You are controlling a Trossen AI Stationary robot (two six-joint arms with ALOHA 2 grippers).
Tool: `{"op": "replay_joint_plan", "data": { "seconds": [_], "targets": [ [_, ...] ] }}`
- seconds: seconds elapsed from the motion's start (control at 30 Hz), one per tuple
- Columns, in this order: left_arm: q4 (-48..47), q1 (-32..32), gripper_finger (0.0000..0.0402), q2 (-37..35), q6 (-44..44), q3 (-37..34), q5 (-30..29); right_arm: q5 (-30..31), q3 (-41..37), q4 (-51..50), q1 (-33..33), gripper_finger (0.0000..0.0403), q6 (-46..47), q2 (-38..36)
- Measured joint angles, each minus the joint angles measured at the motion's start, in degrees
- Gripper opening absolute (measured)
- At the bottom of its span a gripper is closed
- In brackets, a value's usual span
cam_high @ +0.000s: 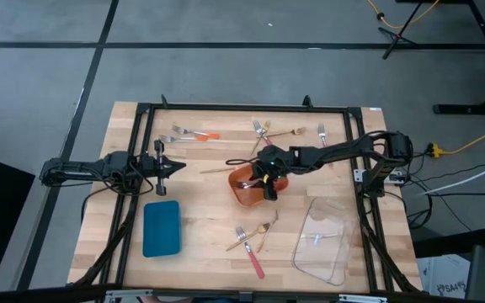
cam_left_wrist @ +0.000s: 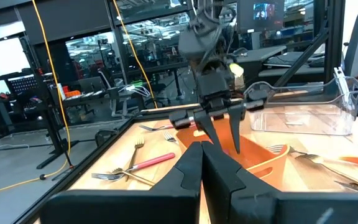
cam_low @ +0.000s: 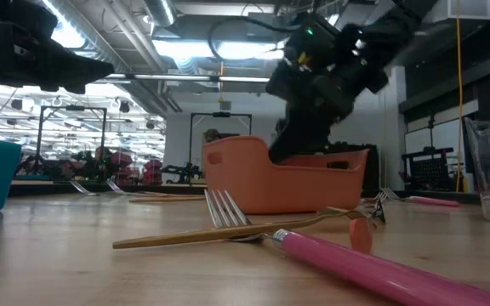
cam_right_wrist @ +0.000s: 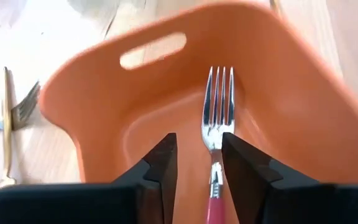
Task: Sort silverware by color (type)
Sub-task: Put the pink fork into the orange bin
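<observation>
While right fingers (cam_right_wrist: pixel 194 171) spread | pink-handled fork (cam_right_wrist: pixel 219 118) lengthwise between, tines ahead

Bright, even ceiling light; near pink handle (cam_low: pixel 373 263) blurred, window glare.

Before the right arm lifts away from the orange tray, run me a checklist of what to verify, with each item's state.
1. Right gripper jaws apart: ok, a gap shows on only the left side of the fork.
2. Pink-handled fork inside the orange tray: ok, it lies on the tray floor, tines toward the slotted wall.
3. Fork free of the fingers: cannot tell, the handle runs closely between them.
4. Left gripper clear of the tray: ok, shut and parked off to the left.
5. Forks still to sort: not ok, gold fork and others lie loose on the table.
</observation>
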Motion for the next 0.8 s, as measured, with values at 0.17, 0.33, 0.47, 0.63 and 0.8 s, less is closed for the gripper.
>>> {"op": "replay_joint_plan", "data": {
  "seconds": [0.17, 0.33, 0.47, 0.63, 0.8],
  "targets": [
    [0.0, 0.0, 0.0, 0.0, 0.0, 0.0, 0.0, 3.0, 13.4, -23.9, 0.0, 0.0115, -4.4, 0.0],
    [0.0, 0.0, 0.0, 0.0, 0.0, 0.0, 0.0, 12.9, 27.0, -44.7, 0.0, 0.0115, -5.9, 0.0],
    [0.0, 0.0, 0.0, 0.0, 0.0, 0.0, 0.0, 18.9, 36.5, -57.9, 0.0, 0.0115, -6.8, -0.1],
    [0.0, 0.0, 0.0, 0.0, 0.0, 0.0, 0.0, 22.2, 42.5, -68.8, -1.2, 0.0115, -5.7, -2.9],
    [0.0, 0.0, 0.0, 0.0, 0.0, 0.0, 0.0, 22.7, 41.0, -73.4, -6.3, 0.0115, -0.2, -9.6]
  ]
}}
